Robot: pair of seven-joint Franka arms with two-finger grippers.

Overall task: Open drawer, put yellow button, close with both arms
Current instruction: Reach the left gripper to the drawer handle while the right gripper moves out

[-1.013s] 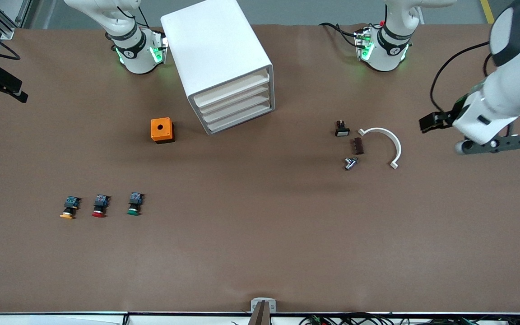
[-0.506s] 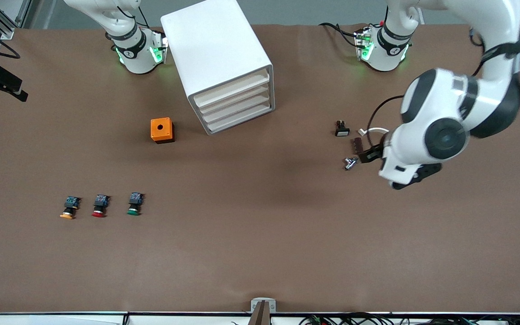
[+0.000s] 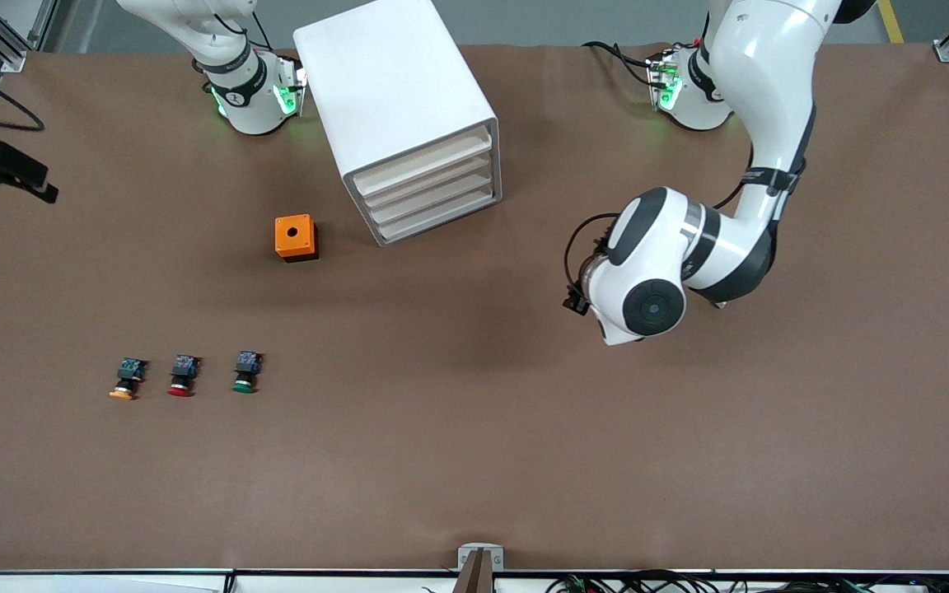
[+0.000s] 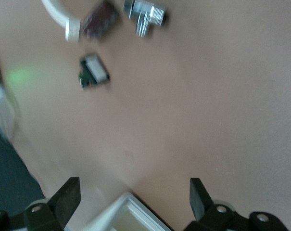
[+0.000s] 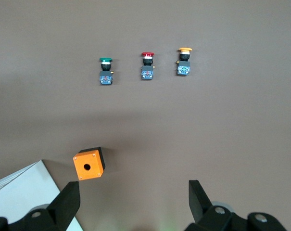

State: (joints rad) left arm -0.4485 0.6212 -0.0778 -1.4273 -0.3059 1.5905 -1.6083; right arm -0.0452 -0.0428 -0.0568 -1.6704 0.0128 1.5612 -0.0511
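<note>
The white cabinet (image 3: 396, 91) stands between the arms' bases with all its drawers shut; the top drawer (image 3: 423, 159) is the uppermost of them. The yellow button (image 3: 123, 382) lies on the table nearer the front camera, toward the right arm's end; it also shows in the right wrist view (image 5: 184, 61). My left gripper (image 4: 133, 201) is open and empty, up over the table beside the cabinet, whose corner (image 4: 128, 215) shows between its fingers. In the front view it is hidden under the left arm's wrist (image 3: 647, 284). My right gripper (image 5: 133, 202) is open, empty and high over the table.
A red button (image 3: 182, 378) and a green button (image 3: 245, 372) lie beside the yellow one. An orange box (image 3: 296, 237) with a hole sits by the cabinet. A black switch (image 4: 93, 72), brown block (image 4: 101, 19), metal fitting (image 4: 145, 13) and white curved piece (image 4: 58, 12) lie under the left arm.
The left arm has swung in from its end of the table toward the cabinet and now covers the small parts. The right arm has barely moved.
</note>
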